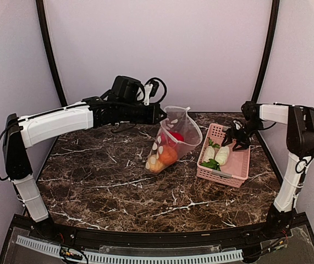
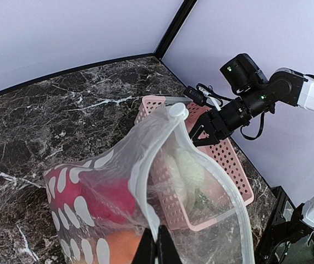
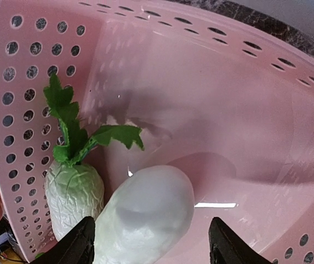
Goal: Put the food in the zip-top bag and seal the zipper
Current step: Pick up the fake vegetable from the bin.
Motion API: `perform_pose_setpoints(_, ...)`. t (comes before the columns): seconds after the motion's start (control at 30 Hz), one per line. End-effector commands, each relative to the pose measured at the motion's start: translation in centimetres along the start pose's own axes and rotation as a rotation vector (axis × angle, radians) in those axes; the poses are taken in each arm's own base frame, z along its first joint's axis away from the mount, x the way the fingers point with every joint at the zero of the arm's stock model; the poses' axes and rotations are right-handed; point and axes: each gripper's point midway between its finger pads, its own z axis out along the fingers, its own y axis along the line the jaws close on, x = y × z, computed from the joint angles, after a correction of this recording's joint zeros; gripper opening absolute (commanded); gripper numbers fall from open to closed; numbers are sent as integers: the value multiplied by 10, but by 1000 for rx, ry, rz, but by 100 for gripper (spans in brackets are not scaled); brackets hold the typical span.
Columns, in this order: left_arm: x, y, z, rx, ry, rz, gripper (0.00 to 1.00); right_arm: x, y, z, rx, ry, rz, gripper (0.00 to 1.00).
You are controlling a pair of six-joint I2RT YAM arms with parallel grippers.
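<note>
– On the left side, the left claw (image 1: 159,114) is clamped shut on the rim of the zip-top bag (image 1: 180,127), holding the mouth up and tipped toward the right. Is that good enough?
– I think so, provided the rim doesn't sag. The zipper (image 2: 139,173) runs along that raised edge, unsealed, and the mouth gapes wide. A red ball (image 1: 176,136), an orange piece (image 1: 167,155) and a yellowish piece (image 1: 154,163) sit low in the bag, whose bottom rests on the tabletop (image 1: 102,181)
– And further right?
– Just beside the bag stands the pink basket (image 1: 239,165). Two white radishes lie in it side by side, touching. The right claw (image 1: 237,136) hangs over them with jaws spread, gripping nothing, and the smoother radish (image 3: 146,214) lies between its fingers (image 3: 77,245)
– So how should it take that one?
– Come straight down and close across the fat middle. Don't shove the leafy radish (image 3: 74,192) into the basket wall. The skin looks slick, so a centred pinch seems wise. Then lift clear of the wall before swinging left to the bag mouth
– What about the surroundings?
– Dark marble-patterned tabletop with white veins. Pale lilac walls (image 1: 157,44) close in the back and sides, and black curved poles (image 1: 49,60) stand in the far corners
</note>
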Motion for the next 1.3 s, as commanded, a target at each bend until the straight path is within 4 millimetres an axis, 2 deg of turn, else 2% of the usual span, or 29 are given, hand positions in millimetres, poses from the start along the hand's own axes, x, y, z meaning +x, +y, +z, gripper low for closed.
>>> perform_pose_setpoints(0.0, -8, -1, -11, -1, -33, -5, 1, -11, 3, 10, 3, 1, -4, 68)
perform_pose_setpoints(0.47, -2, 0, -10, 8, -39, -36, 1, 2, 21, 28, 10, 56, -59, 66)
perform_pose_setpoints(0.57, -2, 1, -10, 8, -42, -37, 1, 0, 20, 26, 20, 44, -69, 64)
perform_pose_setpoints(0.6, -1, 1, -9, 8, -39, -37, 1, 0, 20, 25, 21, 42, -75, 58)
perform_pose_setpoints(0.67, 0, 1, -9, 10, -41, -38, 1, 0, 20, 26, 22, 44, -80, 56)
perform_pose_setpoints(1.1, 4, 2, -8, 15, -32, -42, 1, 8, 15, 39, 14, 93, -77, 58)
perform_pose_setpoints(1.2, 5, 2, -8, 12, -32, -41, 1, 9, 14, 41, 21, 96, -80, 56)
perform_pose_setpoints(1.27, 4, 3, -9, 10, -34, -39, 1, 8, 16, 40, 20, 92, -89, 46)
